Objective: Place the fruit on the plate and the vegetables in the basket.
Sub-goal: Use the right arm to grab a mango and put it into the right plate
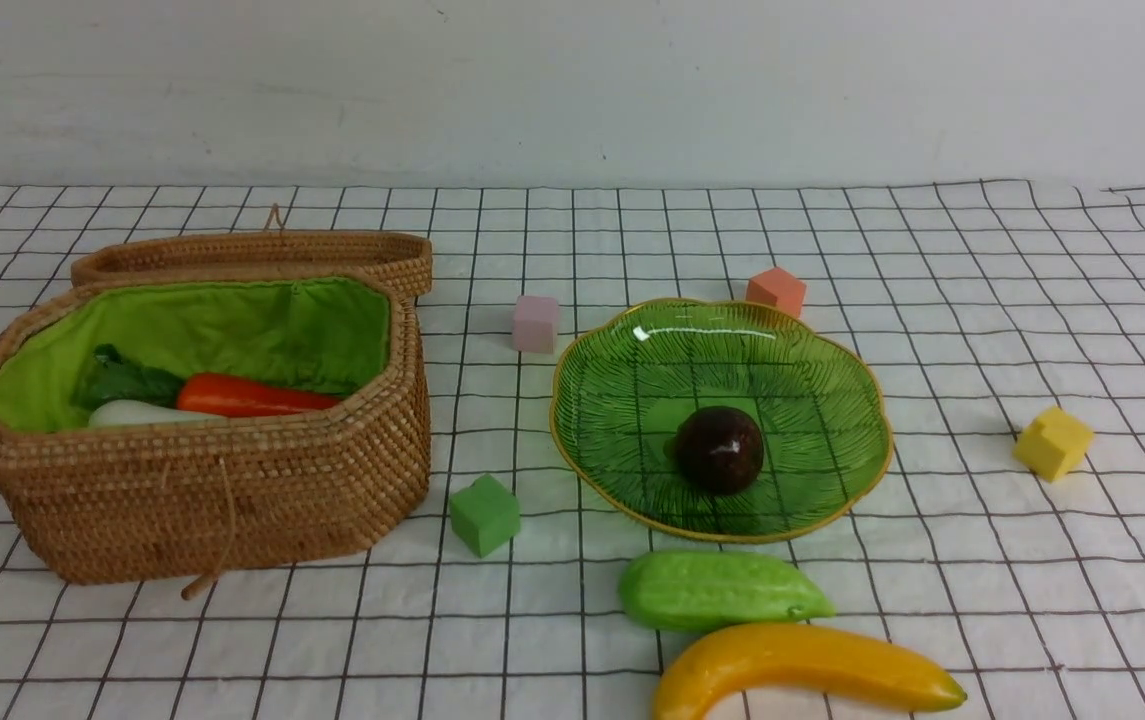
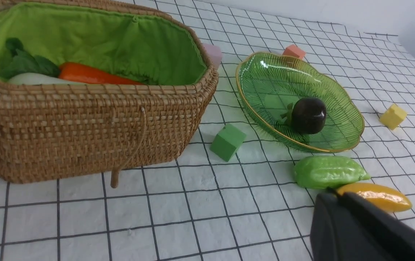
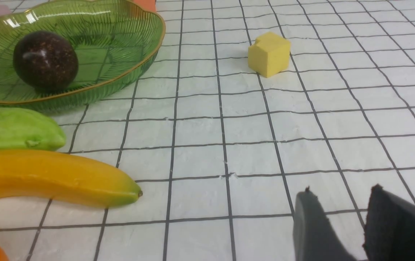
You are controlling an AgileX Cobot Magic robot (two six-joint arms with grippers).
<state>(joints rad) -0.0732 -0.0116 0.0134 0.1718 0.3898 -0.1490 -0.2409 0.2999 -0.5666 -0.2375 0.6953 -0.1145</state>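
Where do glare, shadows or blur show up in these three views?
Front view: a white glare streak on the far wall of the plate, shadows soft throughout. Left wrist view: a highlight on the dark ball; the left gripper is a blurred black mass. Right wrist view: the right gripper is slightly soft, the banana sharp.

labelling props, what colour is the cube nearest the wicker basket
Green foam cube, clearest in front view.
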